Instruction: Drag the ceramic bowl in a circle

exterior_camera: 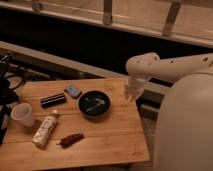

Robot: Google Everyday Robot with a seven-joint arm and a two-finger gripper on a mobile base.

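Note:
The ceramic bowl (94, 104) is round, shallow and glossy dark with pale streaks inside. It sits on the wooden table (115, 135), right of centre. My white arm reaches in from the right. My gripper (131, 95) hangs at the arm's end over the table's right side, a short way right of the bowl and apart from it.
Left of the bowl lie a small blue-grey object (73, 90) and a black bar (53, 100). A white paper cup (22, 114), a lying white bottle (45, 130) and a dark red item (70, 139) are at the front left. Cables lie left of the table.

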